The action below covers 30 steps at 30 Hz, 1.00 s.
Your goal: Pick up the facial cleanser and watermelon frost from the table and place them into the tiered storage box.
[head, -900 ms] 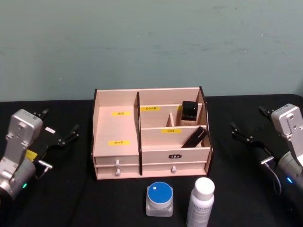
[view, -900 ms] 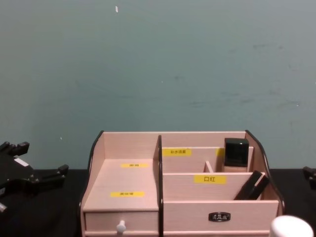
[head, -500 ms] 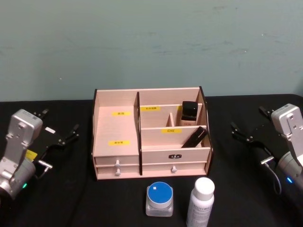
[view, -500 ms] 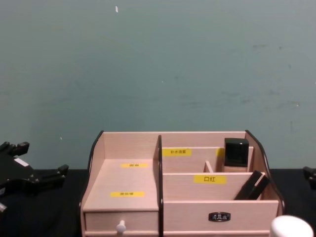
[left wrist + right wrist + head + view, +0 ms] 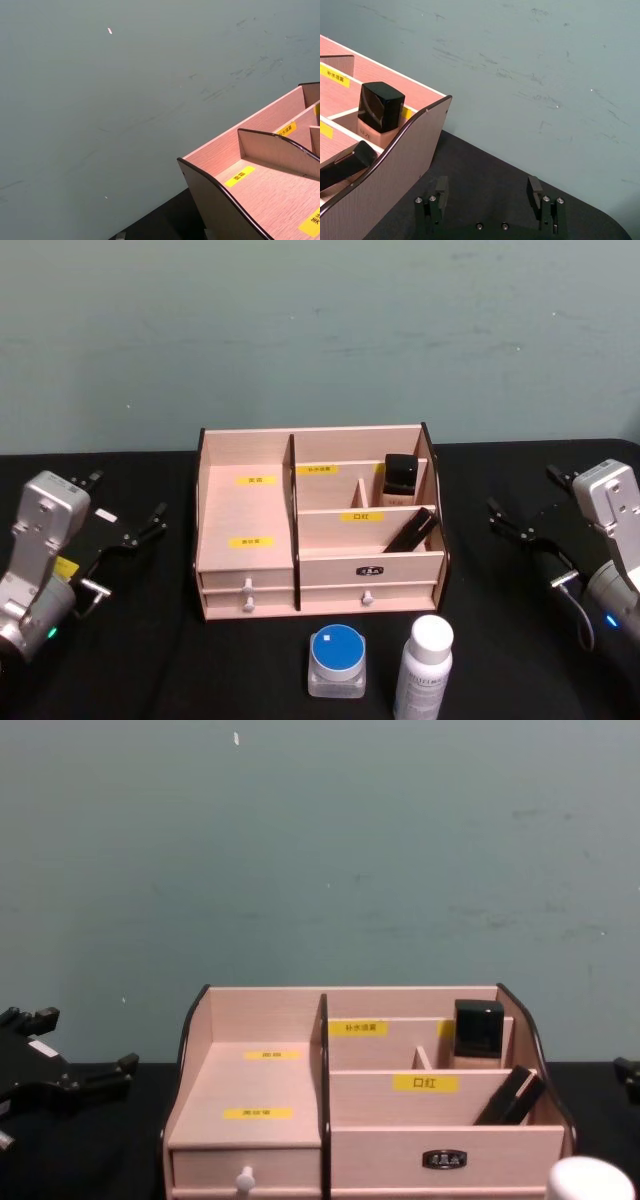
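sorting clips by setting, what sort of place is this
Likely a robotics lab test bench: a black-covered table against a bare teal wall, with the left gripper and right gripper open either side of a tiered storage box.

Silver-grey wrist housings (image 5: 45, 515), black fingers (image 5: 441, 191) — screws (image 5: 478, 226), green light (image 5: 50, 632), yellow sticker (image 5: 66, 567)

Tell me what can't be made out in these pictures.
White-capped bottle: head view's lower edge cuts off its base; label print too small.
Blue-lidded jar: no readable marking in head view, so which is the cleanser is unclear.
Tiered storage box: shut drawers hide their contents; some yellow labels too small to read in head view.
Slanted dark item: its lower end is behind the compartment wall.
Left gripper and right gripper parked at the sides, jaws open.
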Each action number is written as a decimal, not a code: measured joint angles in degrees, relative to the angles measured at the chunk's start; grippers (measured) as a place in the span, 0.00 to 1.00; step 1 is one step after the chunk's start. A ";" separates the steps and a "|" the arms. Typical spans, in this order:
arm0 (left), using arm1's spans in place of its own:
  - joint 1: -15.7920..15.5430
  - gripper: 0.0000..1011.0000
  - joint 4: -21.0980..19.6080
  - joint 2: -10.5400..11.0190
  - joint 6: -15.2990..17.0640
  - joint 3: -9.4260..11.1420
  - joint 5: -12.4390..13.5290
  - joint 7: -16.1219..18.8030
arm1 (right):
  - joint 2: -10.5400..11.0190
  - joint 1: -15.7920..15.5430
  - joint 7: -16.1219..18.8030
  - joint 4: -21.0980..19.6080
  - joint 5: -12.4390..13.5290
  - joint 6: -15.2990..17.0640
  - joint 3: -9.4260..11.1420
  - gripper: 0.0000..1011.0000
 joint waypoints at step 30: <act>0.00 1.00 0.00 0.00 0.00 0.00 0.00 0.00 | 13.41 -18.77 15.73 -29.81 16.66 2.18 13.55 0.99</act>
